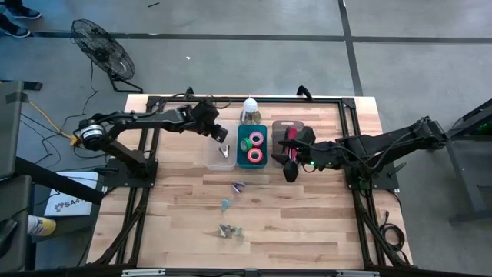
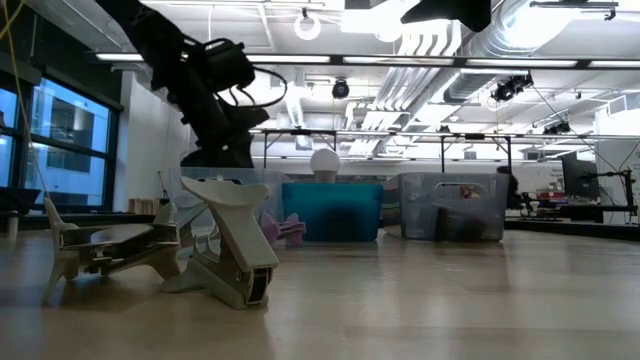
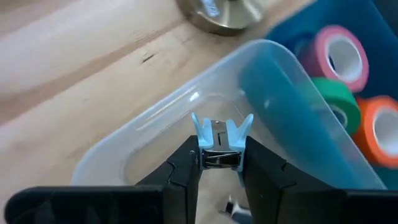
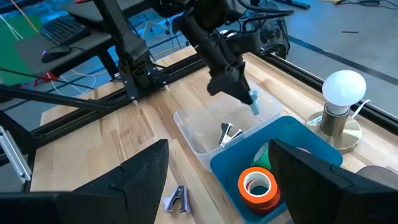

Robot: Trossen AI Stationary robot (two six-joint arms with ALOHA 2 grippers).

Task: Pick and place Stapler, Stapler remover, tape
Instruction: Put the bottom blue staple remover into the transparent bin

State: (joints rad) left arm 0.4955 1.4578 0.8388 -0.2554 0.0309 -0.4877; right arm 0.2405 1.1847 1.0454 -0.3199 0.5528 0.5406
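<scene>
My left gripper [image 1: 222,135] is shut on a light-blue staple remover [image 3: 221,138] above a clear bin [image 1: 218,156]; it also shows in the right wrist view [image 4: 253,103]. One silvery staple remover [image 4: 228,132] lies on the bin's floor. Pink, green and orange tape rolls [image 3: 348,93] lie in the teal bin [image 1: 252,146] beside it. The red stapler [image 1: 290,138] lies in a grey bin [image 1: 286,125], partly under my right arm. My right gripper [image 1: 290,171] is open and empty, over that bin's near left part. My left gripper pinches the staple remover between its two fingertips [image 3: 186,163], on the light-blue plastic sides. The light-blue plastic wings [image 3: 200,127] stick out past the fingertips. The fingers come from above, slanting down. The remover is lifted clear above the clear bin.
Several more staple removers lie on the table nearer the front [image 1: 239,185] [image 1: 226,204] [image 1: 228,229]; two loom close in the low view [image 2: 235,255]. A lamp with a white bulb [image 1: 250,108] stands behind the bins. Black frame rails run along the table's edges.
</scene>
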